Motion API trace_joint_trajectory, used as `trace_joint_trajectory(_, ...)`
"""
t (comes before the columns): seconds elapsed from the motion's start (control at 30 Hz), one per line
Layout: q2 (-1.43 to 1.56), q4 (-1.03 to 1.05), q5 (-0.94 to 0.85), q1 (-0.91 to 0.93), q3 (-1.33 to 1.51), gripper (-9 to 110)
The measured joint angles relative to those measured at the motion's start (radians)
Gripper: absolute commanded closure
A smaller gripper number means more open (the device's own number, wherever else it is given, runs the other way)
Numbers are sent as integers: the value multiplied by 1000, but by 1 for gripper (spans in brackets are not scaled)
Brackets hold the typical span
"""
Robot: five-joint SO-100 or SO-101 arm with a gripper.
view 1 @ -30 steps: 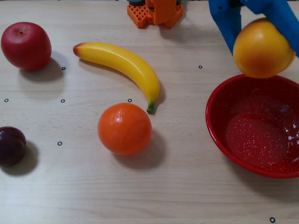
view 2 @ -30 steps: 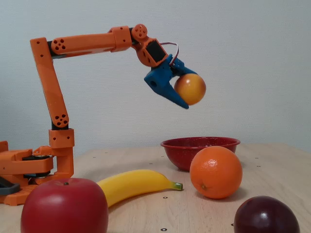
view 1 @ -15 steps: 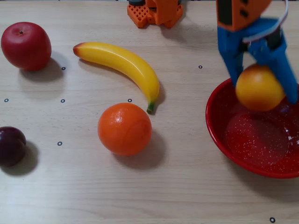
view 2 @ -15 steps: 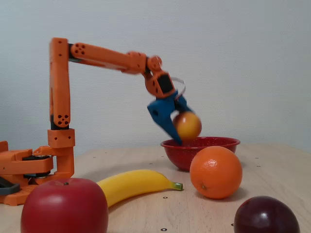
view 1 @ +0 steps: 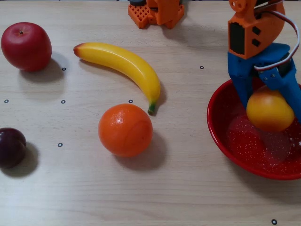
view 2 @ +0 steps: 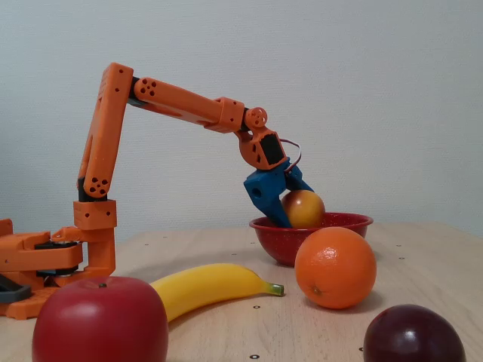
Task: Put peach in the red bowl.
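Note:
The peach is yellow-orange with a reddish blush and sits between my blue fingers, held over the inside of the red bowl. My gripper is shut on the peach. In the side fixed view the peach shows just above the bowl's rim, with my gripper around it. I cannot tell whether the peach touches the bowl's floor.
A large orange lies left of the bowl, with a banana behind it. A red apple is at far left and a dark plum at the left edge. The arm's base stands at the back.

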Motion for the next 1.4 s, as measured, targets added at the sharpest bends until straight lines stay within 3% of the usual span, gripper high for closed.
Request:
trace_joint_trajectory(0.1, -21, 0, -32, 0, 0, 78)
trace_joint_trajectory(0.37, -26, 0, -98, 0, 0, 66)
trace_joint_trajectory(0.93, -26, -2, -107, 0, -2, 58)
trace_joint_trajectory(1.27, -26, -6, -109, 2, -2, 59)
trace_joint_trajectory(1.4, -17, -6, -115, 2, -2, 67)
